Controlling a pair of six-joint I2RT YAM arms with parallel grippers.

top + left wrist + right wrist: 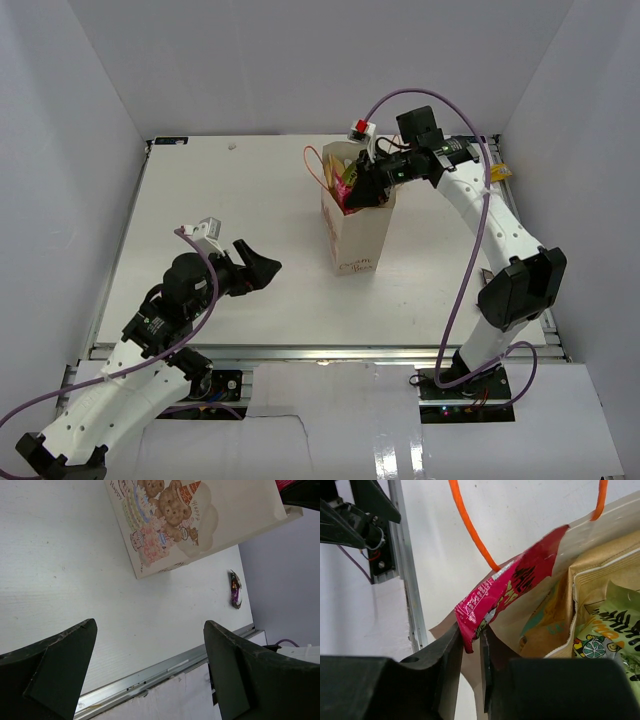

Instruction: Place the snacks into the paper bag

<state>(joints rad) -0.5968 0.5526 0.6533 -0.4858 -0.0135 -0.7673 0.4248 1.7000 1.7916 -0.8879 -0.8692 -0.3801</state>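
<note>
We see a white table (200, 200) enclosed by white walls. A tall cream paper bag (357, 240) stands upright on it, right of centre and toward the back. Its orange cord handles (470, 525) are raised, and one side carries a teddy-bear print.

The right gripper (365, 190) reaches over the bag's open mouth. Its jaws are almost together, pinching the lower end of a pink-red packet (512, 590). The packet is tilted, with its upper end at the bag's rim.

Inside the bag sit a tan packet (560, 625) and a green packet (612, 625).

The left gripper (262, 268) hovers over the table well left of the bag, jaws spread wide and holding nothing.

A small dark wrapper (235, 587) lies on the table near the right wall, apart from the bag.
</note>
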